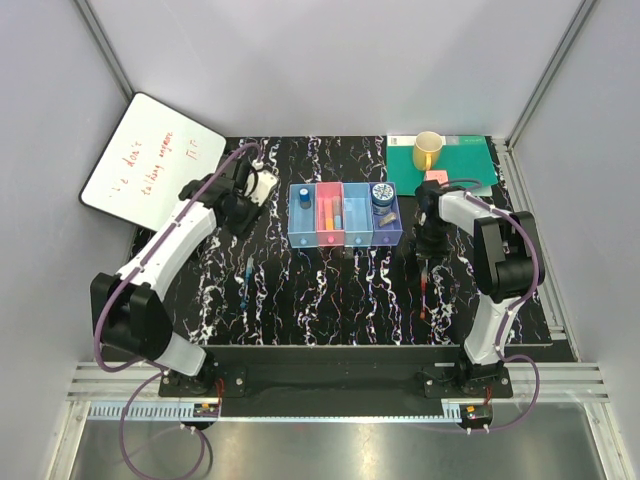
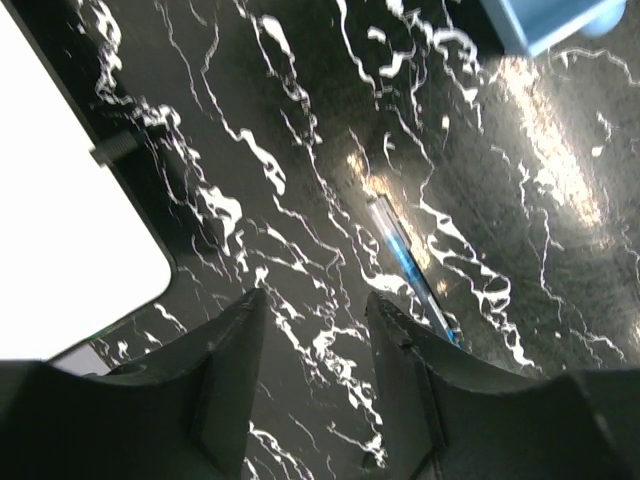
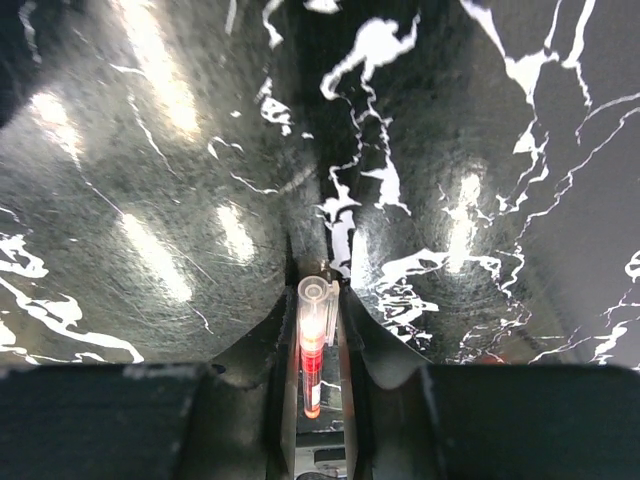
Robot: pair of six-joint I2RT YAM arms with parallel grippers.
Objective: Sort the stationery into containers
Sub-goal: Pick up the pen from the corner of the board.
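my right claw point(image 3: 318, 300) clamped on the red pen point(image 3: 312, 345), left claw point(image 2: 315, 320) half open and empty, blue pen point(image 2: 410, 265) on the table nearer than it, trays point(image 1: 345, 241) between both claws, yellow cup point(image 1: 428, 150) far right

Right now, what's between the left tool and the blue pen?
Only bare marbled tabletop lies between left tool and blue pen, seen in the left wrist view.

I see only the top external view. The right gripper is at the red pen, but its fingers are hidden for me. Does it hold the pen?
Observer: Yes. The right wrist view shows the right gripper shut on the red pen.
Operator: And the other arm?
Observer: The left gripper is open, with nothing in it.
Operator: Does its camera see the blue pen?
Observer: Yes, on the table beyond the gripper, right of centre.
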